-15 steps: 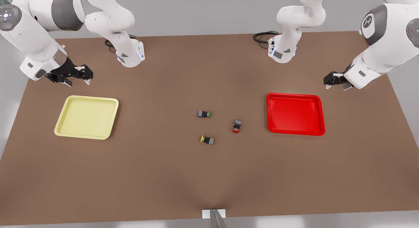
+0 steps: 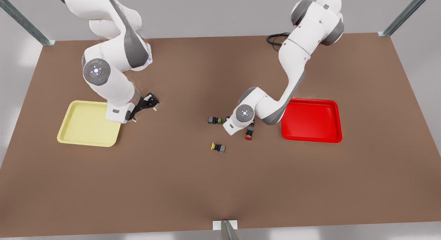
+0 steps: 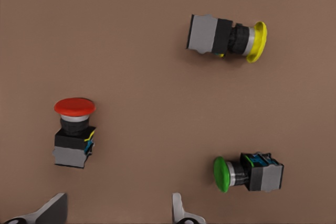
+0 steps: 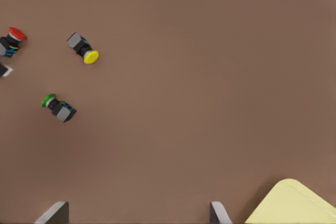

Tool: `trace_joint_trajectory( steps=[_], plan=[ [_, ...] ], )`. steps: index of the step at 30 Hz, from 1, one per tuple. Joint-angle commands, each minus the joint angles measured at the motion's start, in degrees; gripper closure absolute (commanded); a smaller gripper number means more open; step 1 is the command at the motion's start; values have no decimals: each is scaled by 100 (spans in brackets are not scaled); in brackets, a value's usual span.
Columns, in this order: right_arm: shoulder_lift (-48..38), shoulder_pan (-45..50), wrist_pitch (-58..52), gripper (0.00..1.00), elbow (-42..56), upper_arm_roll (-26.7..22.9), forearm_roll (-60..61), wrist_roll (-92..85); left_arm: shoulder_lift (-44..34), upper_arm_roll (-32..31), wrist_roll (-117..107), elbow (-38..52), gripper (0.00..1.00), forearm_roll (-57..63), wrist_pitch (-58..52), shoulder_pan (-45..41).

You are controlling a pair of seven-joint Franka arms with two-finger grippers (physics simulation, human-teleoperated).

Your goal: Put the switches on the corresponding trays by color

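My left gripper (image 3: 116, 209) hangs over the three switches in the middle of the table (image 2: 193, 185), fingers spread wide and holding nothing. The red switch (image 2: 249, 133) lies on its side just ahead of them, untouched. The yellow switch (image 2: 218, 147) lies apart from it, with bare brown board all around; the green switch (image 2: 215, 120) lies beside my left wrist. My right gripper (image 2: 146, 104) hovers just off the yellow tray's (image 2: 69, 129) corner, its fingers (image 4: 52, 213) also wide open and empty, with clear table between it and the switches. The red tray (image 2: 330, 129) sits at the front view's right, well inside the table edge. Both trays hold nothing.
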Motion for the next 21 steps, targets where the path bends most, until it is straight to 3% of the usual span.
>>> trace_joint_trajectory(
  steps=[1, 6, 10, 13, 14, 19, 21],
  plan=[
    [103, 240, 85, 0, 13, 32, -9, -10, -20, 4, 0, -81, 2, 57, 39, 8],
    [991, 240, 963, 0, 22, 295, -1, -62, -355, 381, 474, -626, 3, 250, 127, 157],
    [2283, 249, 1412, 0, 1058, 1552, -932, -1194, -3, 434, 580, -635, 5, 250, 847, 166],
    [2854, 591, 1412, 0, 1401, 1570, -1214, -2347, 129, 434, 580, -697, 6, 250, 1041, 166],
    [3161, 653, 1412, 0, 1769, 1570, -1214, -2593, 138, 434, 527, -723, 15, 242, 1050, 166],
    [3821, 662, 1913, 0, 2095, 1535, -1249, -2602, 111, 425, 510, -802, 23, 233, 944, 166],
    [4085, 1057, 1904, 0, 2403, 1192, -1319, -2655, 138, 425, 518, -802, 27, 233, 953, 166]
  ],
)
